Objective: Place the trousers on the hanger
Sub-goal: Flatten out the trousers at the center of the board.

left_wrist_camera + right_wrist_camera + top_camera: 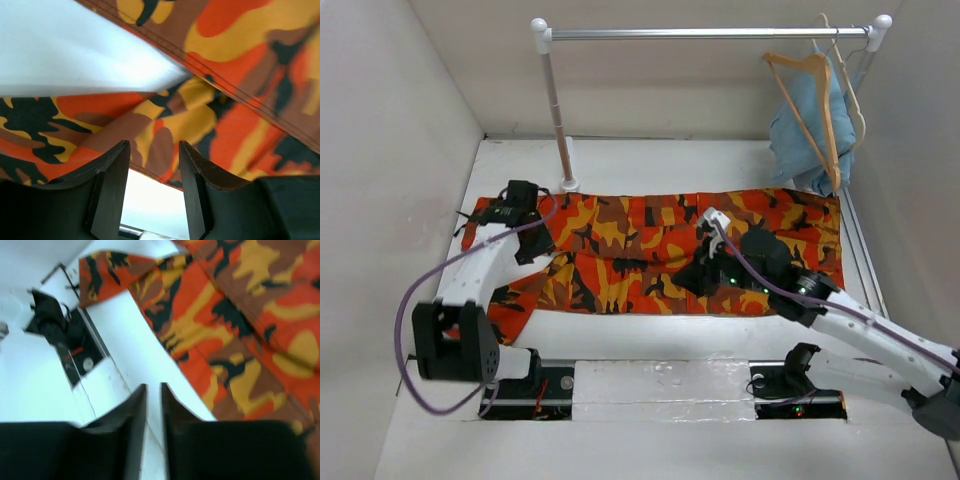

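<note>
Well, trousers (620,250) lie flat, hanger (798,62) up on the rail (710,33), trousers not hung yet. Left gripper (152,150) parted above cloth; right gripper (153,390) a narrow, empty slit.

Top cam sits high behind the arm bases, looking down over the whole table (620,335) to the back rack (710,33). The left claw (152,147) cam is jammed right up against the trousers (240,90). The right claw (153,387) cam hangs higher (table showing too). All three share the trousers.
</note>
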You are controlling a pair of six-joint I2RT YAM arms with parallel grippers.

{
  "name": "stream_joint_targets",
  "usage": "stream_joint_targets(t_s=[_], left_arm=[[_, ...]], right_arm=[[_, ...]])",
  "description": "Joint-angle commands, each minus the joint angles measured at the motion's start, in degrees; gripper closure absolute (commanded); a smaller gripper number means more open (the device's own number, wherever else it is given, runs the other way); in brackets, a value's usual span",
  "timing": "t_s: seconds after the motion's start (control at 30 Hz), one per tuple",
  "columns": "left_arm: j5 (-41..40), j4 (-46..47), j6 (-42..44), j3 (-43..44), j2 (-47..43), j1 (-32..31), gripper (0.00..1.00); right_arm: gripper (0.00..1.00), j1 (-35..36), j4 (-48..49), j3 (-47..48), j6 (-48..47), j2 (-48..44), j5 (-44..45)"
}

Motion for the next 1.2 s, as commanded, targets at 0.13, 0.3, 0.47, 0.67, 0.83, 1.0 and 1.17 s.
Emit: stream_joint_targets(t_s=[0.13, 0.3, 0.47, 0.67, 0.83, 1.0, 1.17], left_arm=[[-5.6, -4.6, 5.0, 3.7, 15.1, -2.6, 0.60], [-5.1, -2.7, 5.7, 4.3, 19.6, -2.6, 0.63], [-7.3, -0.8, 5.0, 4.5, 22.6, -2.6, 0.90], [-9.1, -2.3, 7.8, 12.1, 26.5, -2.6, 1.00], [-12.1, -5.5, 10.3, 30.4, 30.6, -2.6, 1.00], [-16.4, -8.9, 11.4, 40.4, 41.0, -2.6, 0.78], [-17.6, -7.2, 10.2, 39.7, 37.2, -2.0, 0.24]], right_arm=[[0.65, -5.2, -11.7, -3.2, -6.3, -8.7, 0.5], [0.65, -7.3, -13.1, -3.4, -8.3, -9.6, -2.4], [0.64, -8.7, -14.6, -3.3, -9.8, -9.0, -3.5], [0.64, -10.5, -15.4, -3.0, -10.9, -8.0, -3.8], [0.65, -11.7, -15.3, -4.5, -11.1, -6.7, -4.2], [0.64, -12.3, -15.4, -5.0, -11.4, -4.9, -5.1], [0.64, -12.3, -15.8, -5.0, -11.2, -5.9, -4.7]])
